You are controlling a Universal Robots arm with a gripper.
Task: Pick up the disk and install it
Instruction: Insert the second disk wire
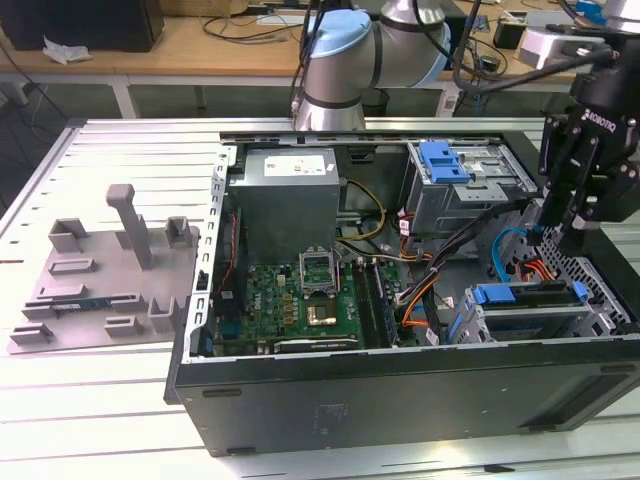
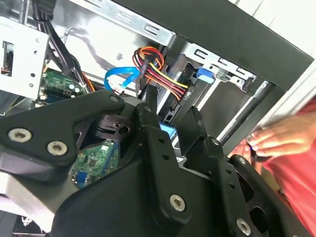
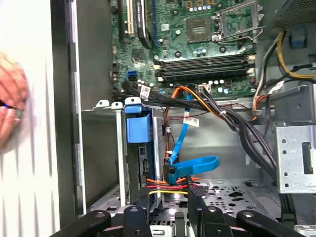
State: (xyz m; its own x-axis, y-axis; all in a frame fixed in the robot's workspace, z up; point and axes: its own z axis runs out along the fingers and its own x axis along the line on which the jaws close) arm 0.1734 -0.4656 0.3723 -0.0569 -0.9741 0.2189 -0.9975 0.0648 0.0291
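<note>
In the exterior view we see the black robot hand lowered into the open black computer case near the counter's far-right corner, beside the silver disk in its blue plastic carrier, seated in the drive cage. In both wrist views, its fingers stand slightly spread around red-yellow power wires, pinching nothing we can confirm. A person's hand rests outside the case.

disk: silver metal, blue plastic carrier | fingers: matt black | case: black metal
</note>
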